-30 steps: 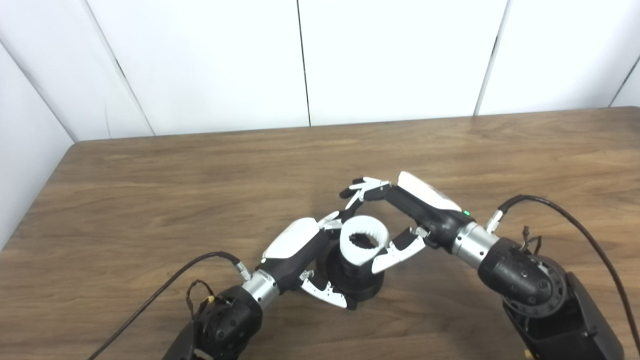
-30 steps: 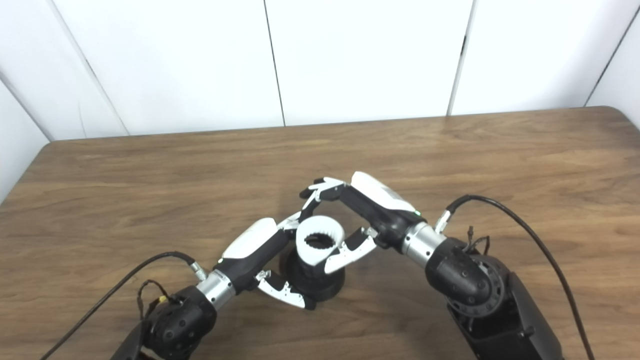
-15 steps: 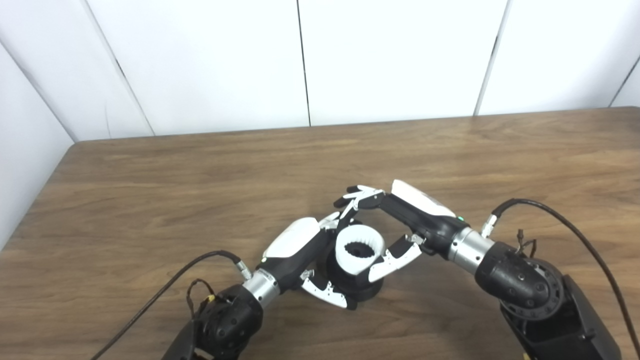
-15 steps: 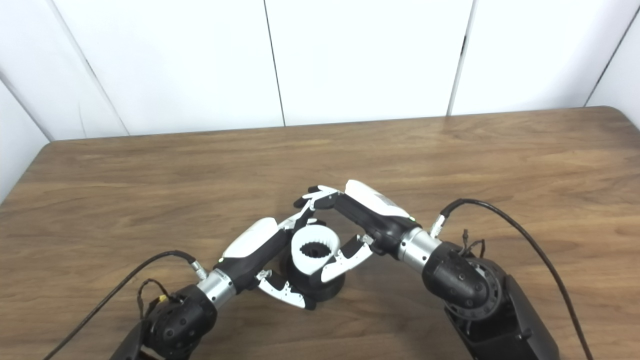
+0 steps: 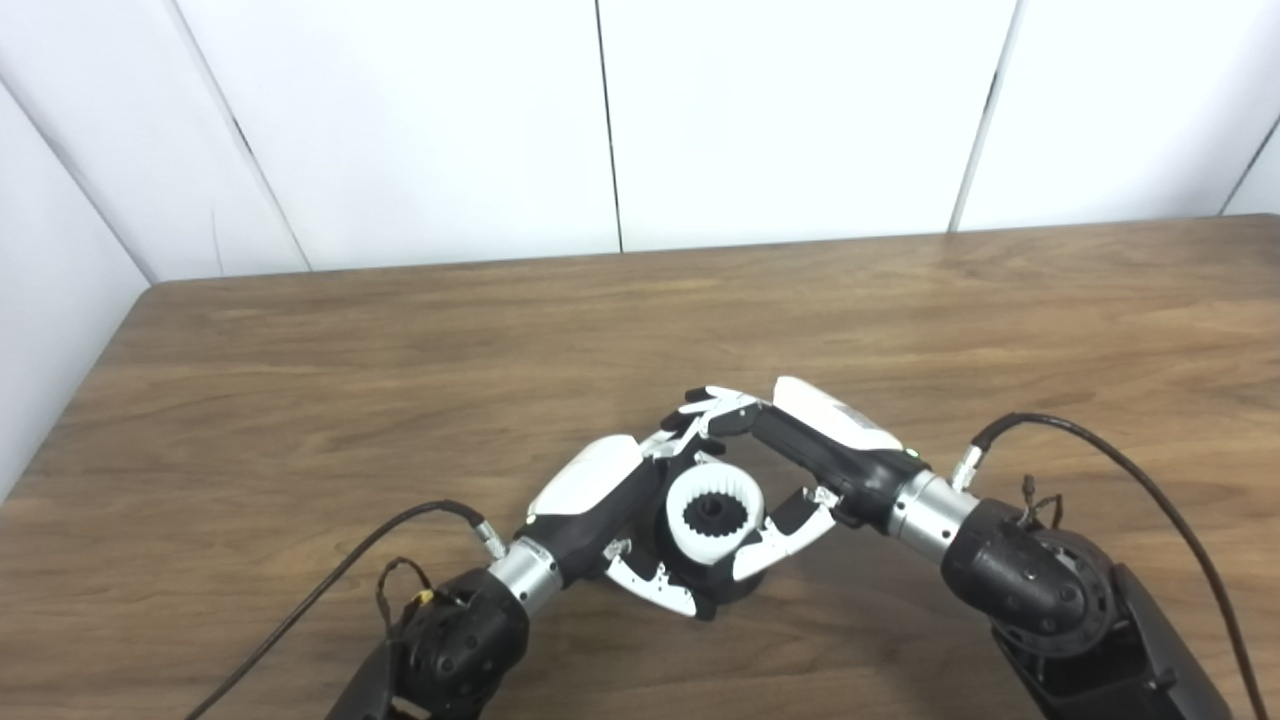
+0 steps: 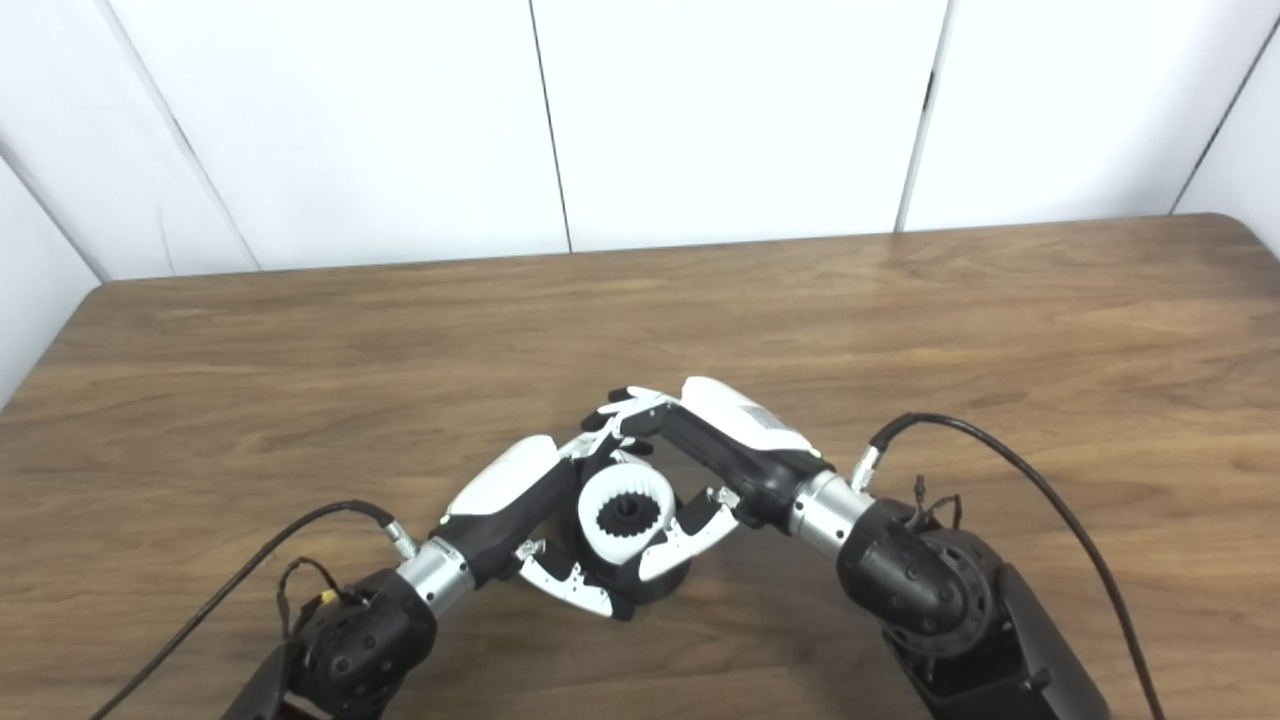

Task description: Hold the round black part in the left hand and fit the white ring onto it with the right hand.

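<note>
The round black part stands on the wooden table near its front middle. My left hand is closed around its left side, thumb at the front. The white ring, toothed inside, sits low on top of the black part, with the part's black centre showing through its hole. It also shows in the right eye view. My right hand holds the ring from the right, fingers over its far side and thumb at its near side.
Black cables run from both wrists to the table's front edge. White wall panels stand behind the table. The table's left edge is near the wall at the left.
My right hand has lowered the white ring down and slightly left onto the black part. The ring now lies flatter. My left hand has held still.
</note>
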Motion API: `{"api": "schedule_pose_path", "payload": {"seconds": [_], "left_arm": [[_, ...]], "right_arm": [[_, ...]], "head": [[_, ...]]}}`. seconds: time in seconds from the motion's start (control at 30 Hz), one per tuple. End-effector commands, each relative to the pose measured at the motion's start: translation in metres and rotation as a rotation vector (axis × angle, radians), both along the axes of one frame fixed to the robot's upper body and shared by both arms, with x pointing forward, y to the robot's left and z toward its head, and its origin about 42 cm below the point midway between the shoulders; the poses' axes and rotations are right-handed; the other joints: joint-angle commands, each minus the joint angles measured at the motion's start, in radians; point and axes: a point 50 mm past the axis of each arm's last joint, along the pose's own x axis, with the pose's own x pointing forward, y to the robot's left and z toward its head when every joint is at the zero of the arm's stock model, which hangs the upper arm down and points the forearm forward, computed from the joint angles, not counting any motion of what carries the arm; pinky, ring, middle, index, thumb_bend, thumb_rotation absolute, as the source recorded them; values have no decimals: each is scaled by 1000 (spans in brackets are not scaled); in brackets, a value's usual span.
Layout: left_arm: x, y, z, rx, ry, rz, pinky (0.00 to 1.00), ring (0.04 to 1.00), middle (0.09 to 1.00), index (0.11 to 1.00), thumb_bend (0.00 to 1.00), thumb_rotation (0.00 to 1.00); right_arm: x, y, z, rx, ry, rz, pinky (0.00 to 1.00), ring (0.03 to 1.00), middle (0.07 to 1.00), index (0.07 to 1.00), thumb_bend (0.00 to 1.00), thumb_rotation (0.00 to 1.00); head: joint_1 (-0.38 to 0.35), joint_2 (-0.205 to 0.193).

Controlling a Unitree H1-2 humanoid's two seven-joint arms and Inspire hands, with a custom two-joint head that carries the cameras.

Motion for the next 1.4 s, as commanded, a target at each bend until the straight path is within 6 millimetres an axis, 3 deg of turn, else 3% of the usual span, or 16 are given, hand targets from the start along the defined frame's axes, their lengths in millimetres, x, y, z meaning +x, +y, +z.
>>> {"api": "schedule_pose_path", "payload": {"seconds": [0.0, 0.7, 1.17, 1.2, 1.23, 1.37], "left_arm": [[-1, -1, -5, 49, 15, -9, 879, 989, 904, 495, 523, 73], [-4, -2, -5, 42, 4, -13, 894, 987, 901, 495, 522, 78], [-4, 1, -5, 35, 18, 7, 888, 987, 898, 493, 524, 71], [-4, 1, -6, 38, 18, 11, 888, 984, 896, 493, 524, 71], [-4, 2, -6, 39, 18, 14, 888, 983, 894, 493, 524, 71], [-3, 3, -7, 43, 18, 18, 886, 985, 893, 494, 524, 71]], "right_arm": [[6, 1, 7, 4, -50, -5, 820, 949, 840, 490, 525, 147], [17, -2, 1, 2, -49, -27, 841, 954, 838, 490, 525, 149], [10, -5, -20, -43, -19, -39, 803, 931, 844, 493, 524, 152], [10, -6, -21, -41, -14, -40, 802, 929, 847, 571, 769, 201], [10, -6, -22, -40, -9, -40, 803, 929, 850, 605, 853, 217], [10, -7, -23, -41, 0, -41, 805, 928, 861, 667, 938, 249]], "head": [[1, -1], [2, 3], [4, 9], [4, 9], [4, 9], [0, 8]]}}
